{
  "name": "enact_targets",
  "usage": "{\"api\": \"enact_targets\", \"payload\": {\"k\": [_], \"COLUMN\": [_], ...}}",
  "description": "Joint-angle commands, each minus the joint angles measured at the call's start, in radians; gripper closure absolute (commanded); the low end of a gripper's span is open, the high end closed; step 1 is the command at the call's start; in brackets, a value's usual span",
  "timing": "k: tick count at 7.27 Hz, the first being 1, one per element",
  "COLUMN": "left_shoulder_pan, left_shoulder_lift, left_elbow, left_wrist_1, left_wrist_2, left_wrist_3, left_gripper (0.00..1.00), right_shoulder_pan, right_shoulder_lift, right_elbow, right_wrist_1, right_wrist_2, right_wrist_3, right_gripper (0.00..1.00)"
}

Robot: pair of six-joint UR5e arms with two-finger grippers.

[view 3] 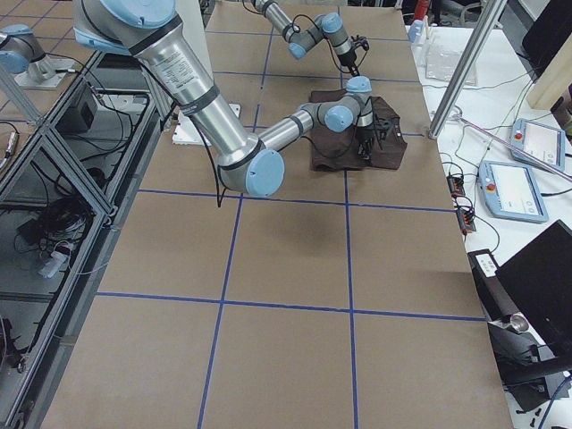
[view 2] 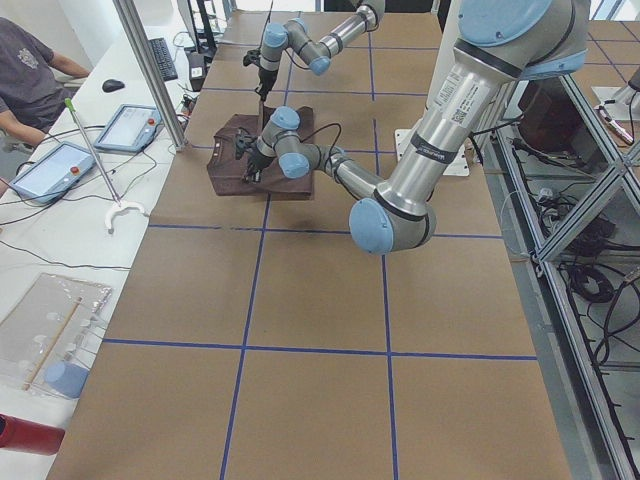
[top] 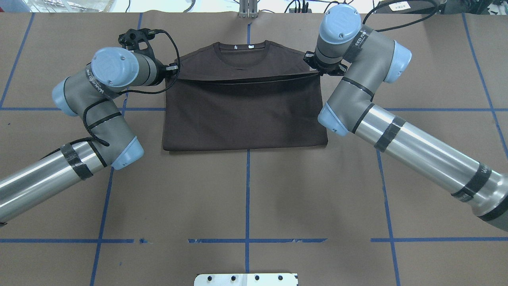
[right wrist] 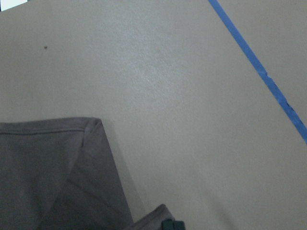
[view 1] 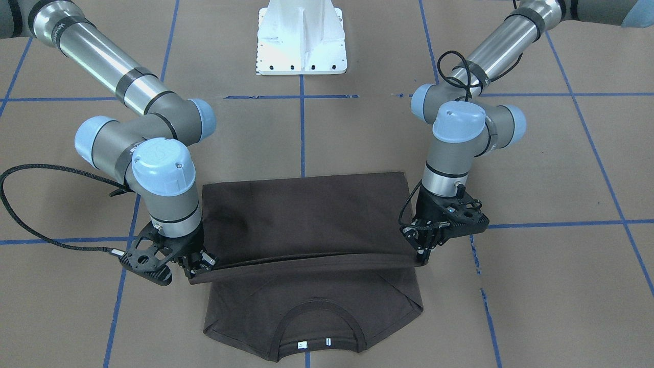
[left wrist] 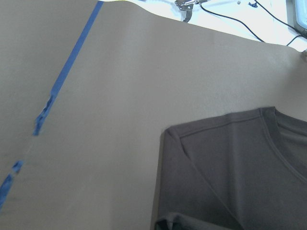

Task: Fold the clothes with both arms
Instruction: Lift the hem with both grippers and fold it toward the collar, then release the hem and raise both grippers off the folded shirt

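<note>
The dark brown T-shirt (view 1: 306,214) lies flat, its collar (view 1: 314,342) with white labels towards the operators' side. Its hem is folded up over the body and stretched taut in a line across the chest. My left gripper (view 1: 422,259) is shut on the hem corner at one end of that line, and my right gripper (view 1: 195,272) is shut on the other corner. In the overhead view the left gripper (top: 173,70) and right gripper (top: 316,70) sit at the two sides of the T-shirt (top: 246,115), just below the shoulders. Both wrist views show a shoulder of the T-shirt (left wrist: 230,172) (right wrist: 53,177) and, at the bottom edge, the held hem corner.
The white pedestal base (view 1: 301,38) stands behind the shirt at the robot's side. Blue tape lines (top: 247,190) cross the brown table cover. Past the far edge, a person (view 2: 30,70) sits at a white desk with tablets (view 2: 128,127) and cables.
</note>
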State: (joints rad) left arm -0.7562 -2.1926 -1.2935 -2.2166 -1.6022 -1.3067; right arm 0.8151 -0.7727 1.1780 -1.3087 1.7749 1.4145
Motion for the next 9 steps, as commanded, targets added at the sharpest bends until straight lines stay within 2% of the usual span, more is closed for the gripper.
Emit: {"api": "enact_targets", "payload": {"k": [1,2,3,4,5,6,7,8,9], "left_shoulder_pan": [-0.009,-0.011,-0.011,-0.011,-0.012,-0.015,-0.015,-0.014,-0.006], "left_shoulder_lift": [-0.015,-0.015,-0.016,-0.016,-0.006,0.022,0.037,0.037,0.056], "left_elbow": [0.056,0.068,0.077,0.083,0.083,0.079,0.062,0.048,-0.004], "left_wrist_1": [-0.055,-0.057,-0.057,-0.058,-0.098,-0.189,-0.237,-0.241,-0.238], "left_wrist_2": [0.002,0.002,0.002,0.001,-0.001,-0.004,-0.005,-0.005,-0.008], "left_wrist_3": [0.003,0.003,0.003,0.001,0.001,-0.002,-0.008,-0.029,-0.075], "left_gripper": [1.0,0.96,0.84,0.63,0.47,0.36,0.35,0.34,0.34], "right_shoulder_pan": [0.018,0.018,0.022,0.022,0.022,0.022,0.027,0.032,0.015], "right_shoulder_lift": [0.07,0.07,0.072,0.072,0.076,0.078,0.079,0.05,-0.083], "right_elbow": [-0.101,-0.109,-0.109,-0.109,-0.109,-0.107,-0.086,-0.043,0.098], "right_wrist_1": [0.032,0.032,0.032,0.049,0.061,0.068,0.071,0.072,0.074], "right_wrist_2": [0.001,0.001,0.0,-0.003,-0.003,-0.002,0.004,0.086,0.125], "right_wrist_3": [-0.005,-0.011,-0.015,-0.019,-0.016,-0.014,-0.002,0.012,0.039], "right_gripper": [1.0,1.0,1.0,1.0,0.57,0.43,0.42,0.41,0.35]}}
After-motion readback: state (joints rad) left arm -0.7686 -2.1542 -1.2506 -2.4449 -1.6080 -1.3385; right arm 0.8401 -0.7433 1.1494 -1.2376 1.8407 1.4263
